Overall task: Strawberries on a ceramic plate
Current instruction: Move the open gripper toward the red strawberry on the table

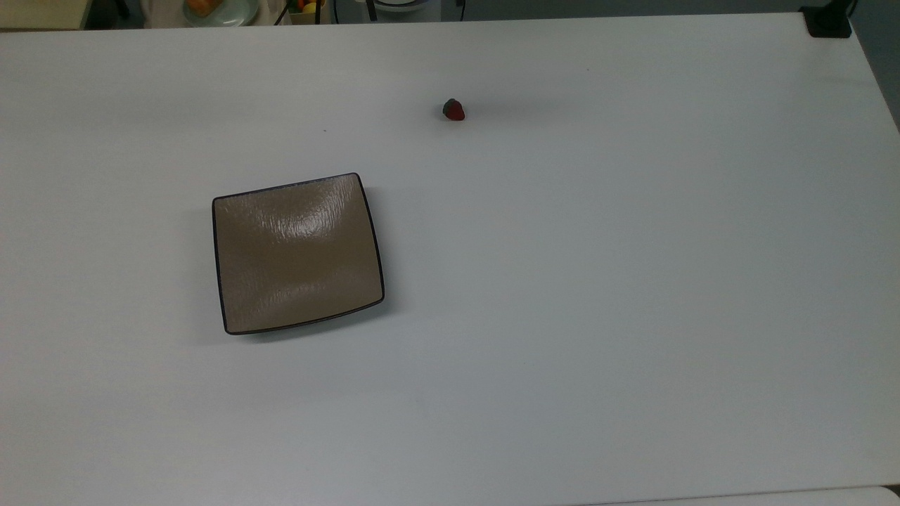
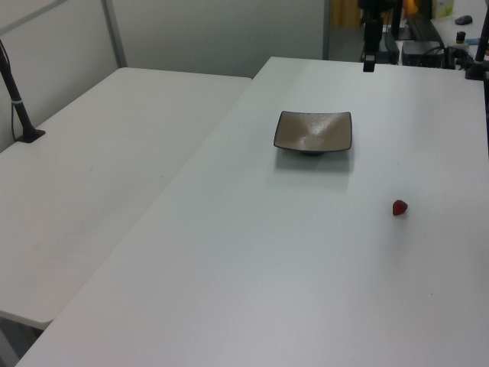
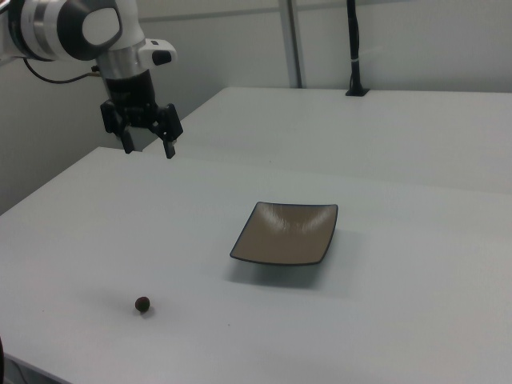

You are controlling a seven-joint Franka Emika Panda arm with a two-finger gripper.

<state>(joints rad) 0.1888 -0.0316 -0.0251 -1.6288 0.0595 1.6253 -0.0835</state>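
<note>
The strawberry (image 1: 454, 110) is tiny and red with a dark green cap. It lies alone on the white table, up and to the right of the ceramic plate (image 1: 299, 253) in the top view. The plate is square, glossy tan-brown with a thin dark rim, and nothing lies on it. The left view has the strawberry (image 2: 399, 207) nearer than the plate (image 2: 314, 131) and to its right. In the right view my gripper (image 3: 149, 148) hangs open and empty, high above the table's far left part. It is well away from the plate (image 3: 286, 234) and the strawberry (image 3: 142, 304).
A second white table (image 2: 99, 176) adjoins this one along a seam. A black post with a cable (image 3: 353, 48) stands on it. A black clamp (image 1: 828, 22) sits at the top view's upper right corner. Clutter lines the table's far edge (image 1: 232, 10).
</note>
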